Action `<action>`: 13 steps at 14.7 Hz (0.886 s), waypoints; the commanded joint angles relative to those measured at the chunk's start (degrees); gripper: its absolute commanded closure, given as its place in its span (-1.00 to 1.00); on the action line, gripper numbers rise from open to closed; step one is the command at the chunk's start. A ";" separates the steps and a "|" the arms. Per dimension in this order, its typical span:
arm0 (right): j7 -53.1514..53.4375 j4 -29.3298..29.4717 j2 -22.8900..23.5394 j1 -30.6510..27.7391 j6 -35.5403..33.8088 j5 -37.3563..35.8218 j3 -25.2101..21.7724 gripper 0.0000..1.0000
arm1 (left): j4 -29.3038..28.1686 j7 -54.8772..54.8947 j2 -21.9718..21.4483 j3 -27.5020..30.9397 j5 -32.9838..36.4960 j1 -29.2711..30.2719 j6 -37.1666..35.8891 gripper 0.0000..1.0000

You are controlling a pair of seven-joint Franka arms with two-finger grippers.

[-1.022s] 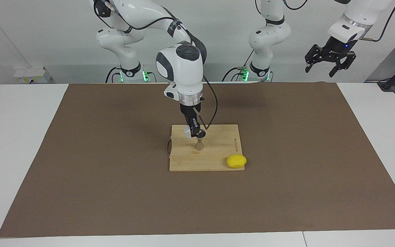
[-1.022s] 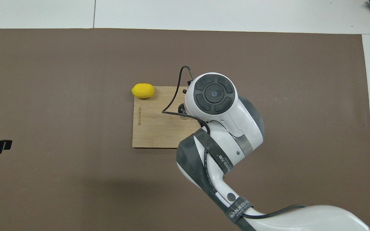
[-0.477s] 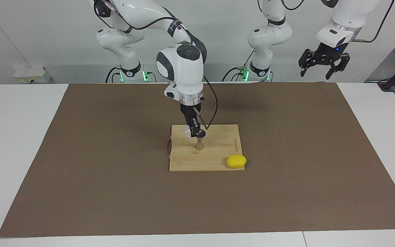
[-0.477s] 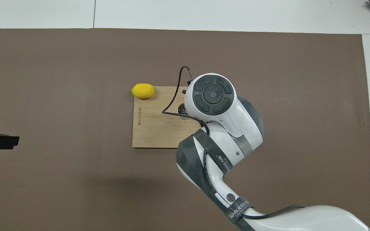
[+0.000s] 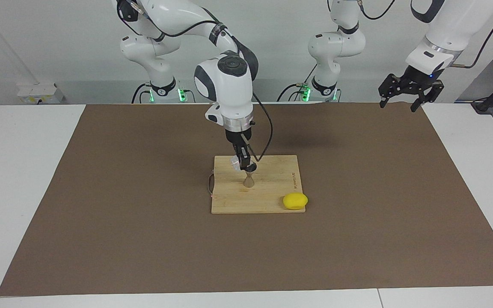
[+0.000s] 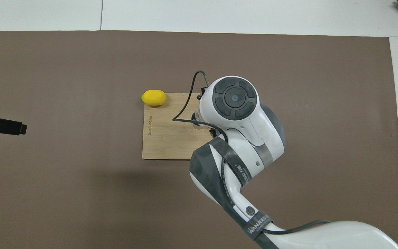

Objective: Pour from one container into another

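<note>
- Right gripper [image 5: 243, 164], fingers clamped on the tipped clear cup [image 5: 234, 162], frame centre, above the jigger [image 5: 249, 179].
- Left gripper [image 5: 410, 90], fingers spread, empty, upper right of the facing view.

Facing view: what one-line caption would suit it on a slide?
Right gripper tips a clear cup over a metal jigger on the cutting board; left gripper waits, open.

"WANJEED" on the right arm's strap [image 6: 258, 224], burned-in lettering on cutting board [image 6: 149, 125] illegible
</note>
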 commanded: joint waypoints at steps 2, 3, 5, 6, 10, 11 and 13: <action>-2.00 0.69 -0.01 -2.36 0.72 4.88 0.71 1.00 | 6.02 -1.79 4.73 1.14 2.21 -2.01 -1.46 -1.00; -3.06 0.69 -0.19 -2.98 0.55 5.94 0.71 1.00 | 7.25 -1.79 5.43 1.14 2.39 -2.01 -2.15 -1.00; -4.38 0.86 -0.54 -5.00 0.28 8.66 0.71 1.00 | 10.41 -1.88 6.66 1.14 2.65 -2.71 -4.96 -1.00; -5.78 0.86 -0.89 -6.05 0.28 11.03 0.79 1.00 | 11.12 -2.05 7.02 1.23 3.09 -2.80 -7.24 -1.00; -9.12 0.86 -2.03 -11.67 0.11 22.09 0.79 1.00 | 13.66 -7.33 8.16 1.23 3.01 -2.63 -9.36 -1.00; -10.96 0.86 -2.03 -13.25 0.02 25.95 0.71 1.00 | 13.41 -7.42 7.47 0.53 3.01 -2.28 -9.72 -1.00; -15.00 0.34 -2.12 -16.68 0.19 33.00 0.71 1.00 | 11.14 -7.50 6.33 0.09 3.18 -3.07 -8.06 -1.00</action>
